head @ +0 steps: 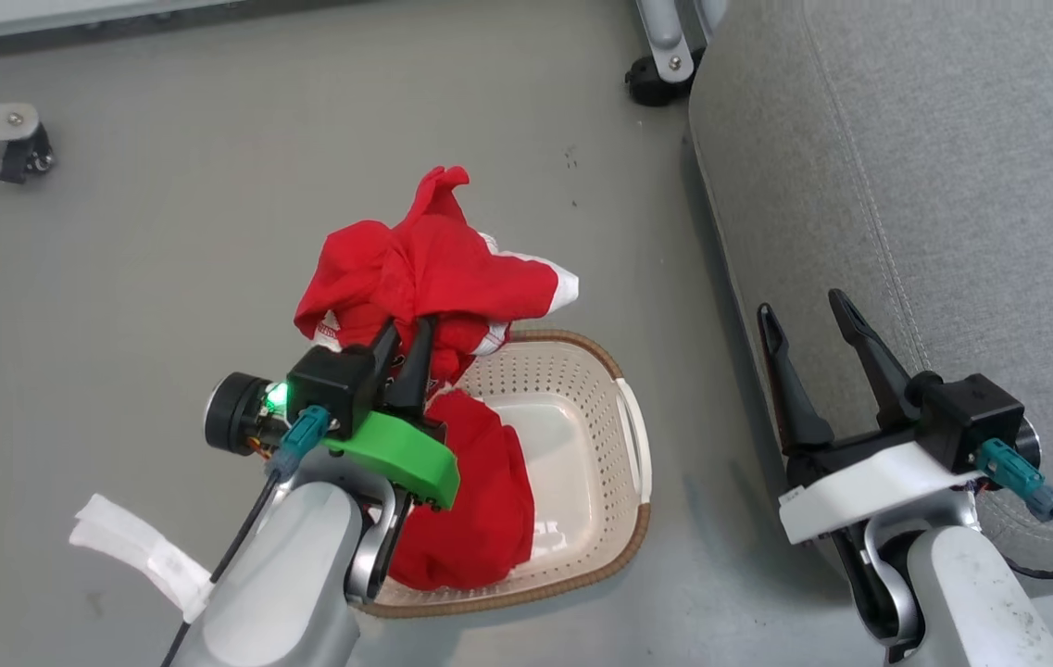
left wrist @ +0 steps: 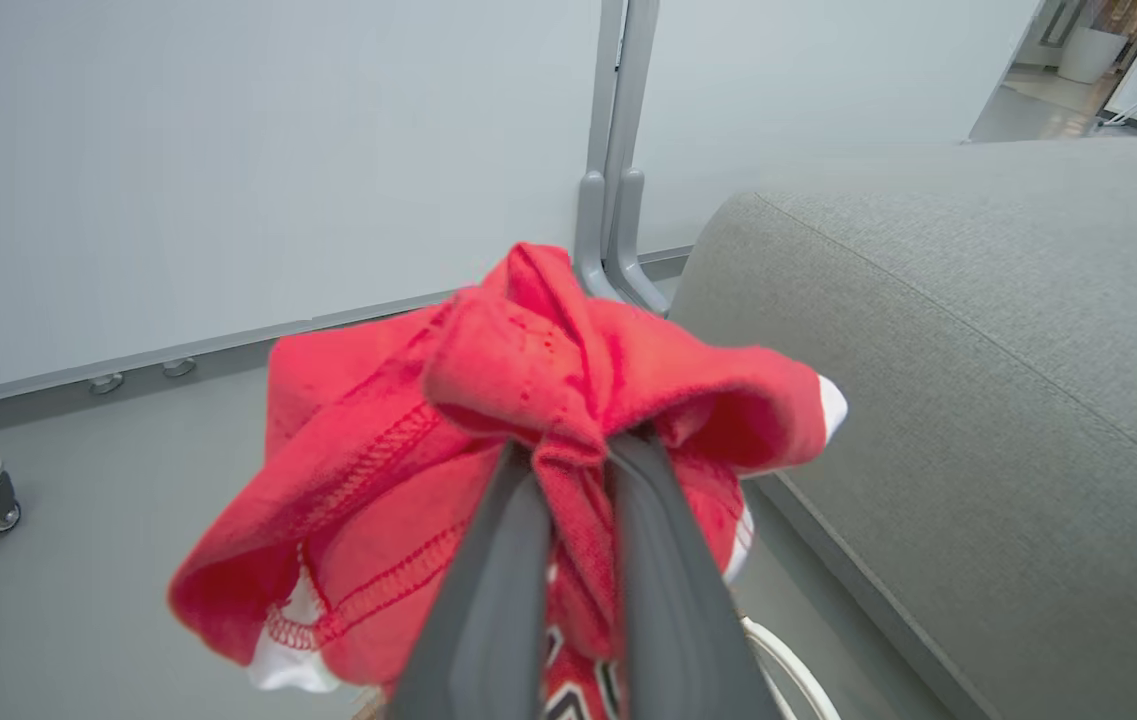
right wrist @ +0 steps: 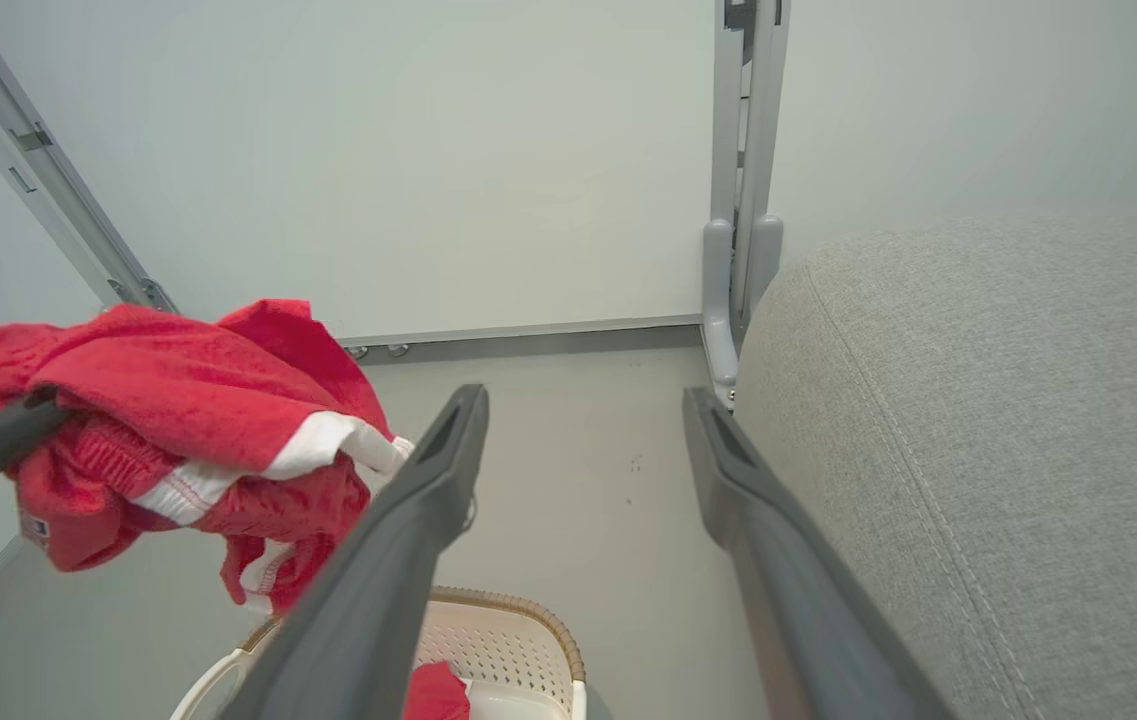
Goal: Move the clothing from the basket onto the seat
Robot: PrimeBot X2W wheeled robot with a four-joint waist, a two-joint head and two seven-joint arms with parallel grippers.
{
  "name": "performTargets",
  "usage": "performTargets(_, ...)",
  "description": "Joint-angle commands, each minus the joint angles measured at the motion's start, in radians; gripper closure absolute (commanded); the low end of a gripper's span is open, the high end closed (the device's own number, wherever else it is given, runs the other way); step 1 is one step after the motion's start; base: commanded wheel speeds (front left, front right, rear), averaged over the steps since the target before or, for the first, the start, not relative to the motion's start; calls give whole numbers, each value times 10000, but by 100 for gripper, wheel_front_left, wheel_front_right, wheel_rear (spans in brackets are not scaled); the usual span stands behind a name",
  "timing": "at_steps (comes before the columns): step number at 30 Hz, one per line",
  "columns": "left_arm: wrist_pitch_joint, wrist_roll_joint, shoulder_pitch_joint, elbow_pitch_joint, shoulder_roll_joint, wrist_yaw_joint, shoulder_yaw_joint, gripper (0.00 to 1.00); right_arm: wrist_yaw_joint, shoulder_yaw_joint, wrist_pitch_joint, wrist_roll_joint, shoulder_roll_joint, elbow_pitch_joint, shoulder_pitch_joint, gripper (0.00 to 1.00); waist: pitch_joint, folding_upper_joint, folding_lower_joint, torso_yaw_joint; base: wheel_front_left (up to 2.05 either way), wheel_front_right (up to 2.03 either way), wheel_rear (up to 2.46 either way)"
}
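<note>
Clothing: soft, light, limp red jersey fabric, bunched above the basket, pinched at a gathered fold between the nearly closed fingers of the left gripper. A second red garment lies in the basket. Take bunched folds; single edges may slip. Right gripper: wide, empty, beside the seat
</note>
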Motion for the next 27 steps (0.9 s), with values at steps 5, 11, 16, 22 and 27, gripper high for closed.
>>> performTargets(5, -37, 23, 704, -1519, 136, 91, 445, 100, 1, -90, 353, -90, -51, -317, 495, 0, -1009, 0, 1, 493, 0, 0, 0)
performTargets(11, -34, 161, 1301, -2957, 178, 152, 873, 100, 1, -70, 718, -171, -89, -614, 914, 0, -1686, 0, 1, 587, 0, 0, 0)
performTargets(16, -36, 219, 1943, -3883, 258, 193, 1083, 100, 1, -26, 1003, -150, -93, -813, 1298, 0, -2242, 0, 1, 582, 0, 0, 0)
performTargets(22, -36, 172, 2702, -4598, 311, 254, 1145, 100, 1, 59, 1272, -141, -76, -990, 1756, 0, -2821, 0, 1, 525, 0, 0, 0)
performTargets(27, -36, 58, 3155, -4949, 370, 301, 1101, 100, 1, 78, 1483, -133, -27, -1148, 2140, 0, -3159, 0, 1, 498, 0, 0, 0)
